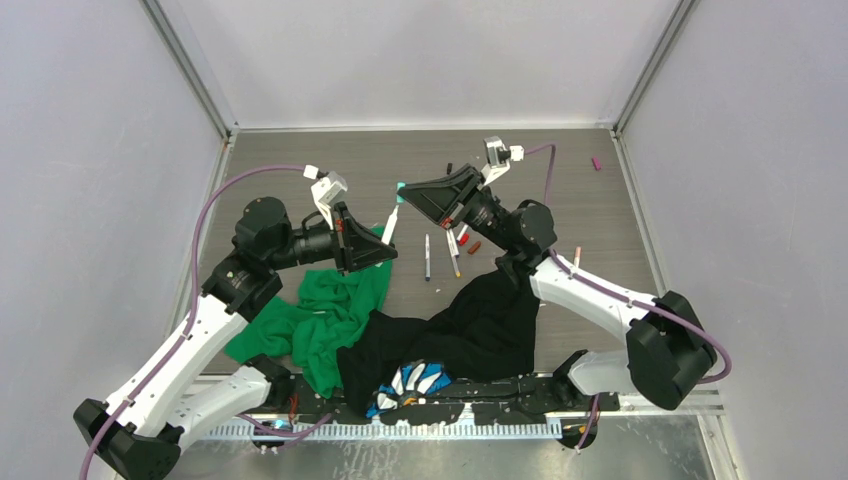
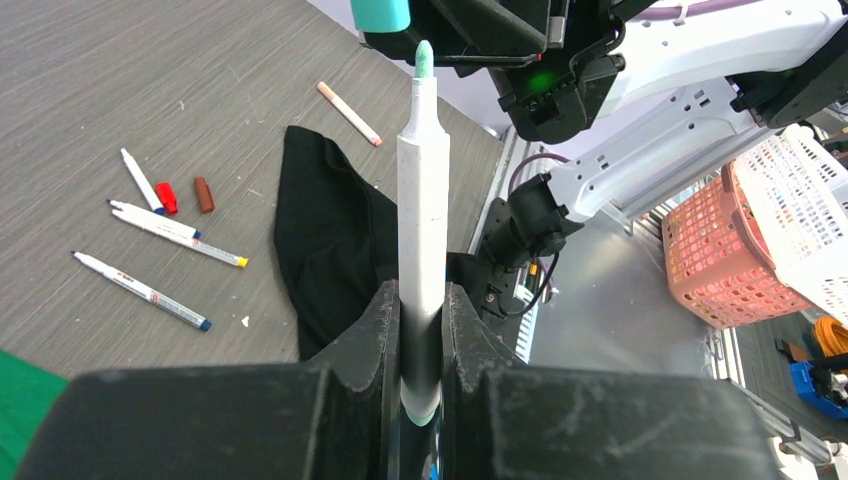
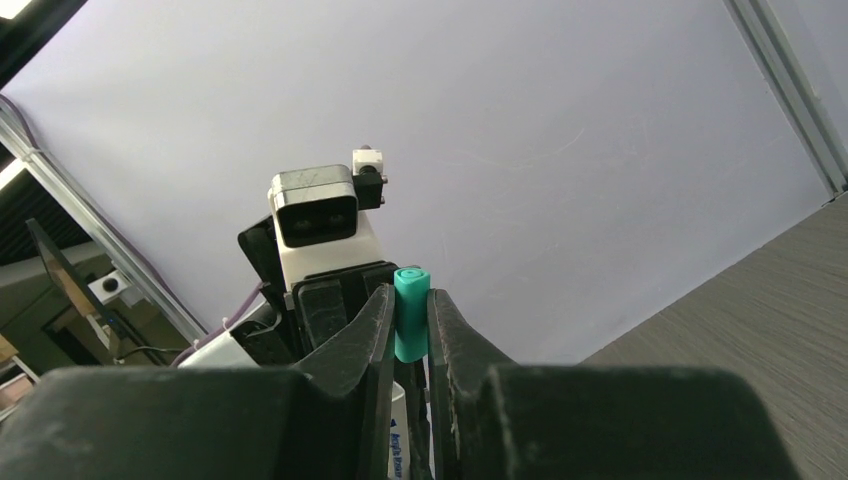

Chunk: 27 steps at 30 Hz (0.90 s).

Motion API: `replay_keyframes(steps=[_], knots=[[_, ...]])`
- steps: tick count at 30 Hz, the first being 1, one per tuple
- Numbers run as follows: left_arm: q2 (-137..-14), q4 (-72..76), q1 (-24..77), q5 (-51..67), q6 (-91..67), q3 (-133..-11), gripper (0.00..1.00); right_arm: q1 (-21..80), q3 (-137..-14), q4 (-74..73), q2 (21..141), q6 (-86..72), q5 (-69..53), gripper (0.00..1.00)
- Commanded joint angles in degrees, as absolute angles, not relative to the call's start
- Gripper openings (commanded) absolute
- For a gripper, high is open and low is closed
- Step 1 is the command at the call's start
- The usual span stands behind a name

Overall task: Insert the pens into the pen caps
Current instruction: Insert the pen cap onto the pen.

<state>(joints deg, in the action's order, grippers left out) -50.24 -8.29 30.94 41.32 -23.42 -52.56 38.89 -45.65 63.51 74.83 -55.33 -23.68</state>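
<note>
My left gripper (image 2: 421, 310) is shut on a white pen (image 2: 423, 200), held upright with its teal tip pointing away from the wrist. My right gripper (image 3: 410, 320) is shut on a short teal pen cap (image 3: 410, 325). Over the middle of the table the cap (image 1: 399, 188) sits just above the pen (image 1: 390, 226). In the left wrist view the tip stands just below and a little to one side of the cap (image 2: 380, 12). Four loose pens (image 2: 180, 238) lie on the table, with a red cap (image 2: 166, 197) and a brown cap (image 2: 204, 194) beside them.
A black cloth (image 1: 470, 330) and a green cloth (image 1: 320, 320) lie bunched at the near edge between the arm bases. A magenta cap (image 1: 596, 163) lies far right at the back. Another pen (image 1: 577, 257) lies beside the right arm. Pink and white baskets (image 2: 740, 240) stand off the table.
</note>
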Motion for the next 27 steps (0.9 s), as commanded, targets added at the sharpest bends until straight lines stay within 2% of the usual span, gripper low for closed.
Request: replay_keyframes(steps=[1, 27], knots=[[-49.69, -4.26, 30.59, 42.37, -24.08, -52.82, 0.00, 39.35, -48.33, 66.73, 74.96, -54.21, -24.49, 0.00], [-49.74, -3.78, 30.59, 41.85, -24.70, -52.57, 0.00, 39.95, -49.22, 67.77, 75.42, -55.30, -25.06, 0.00]])
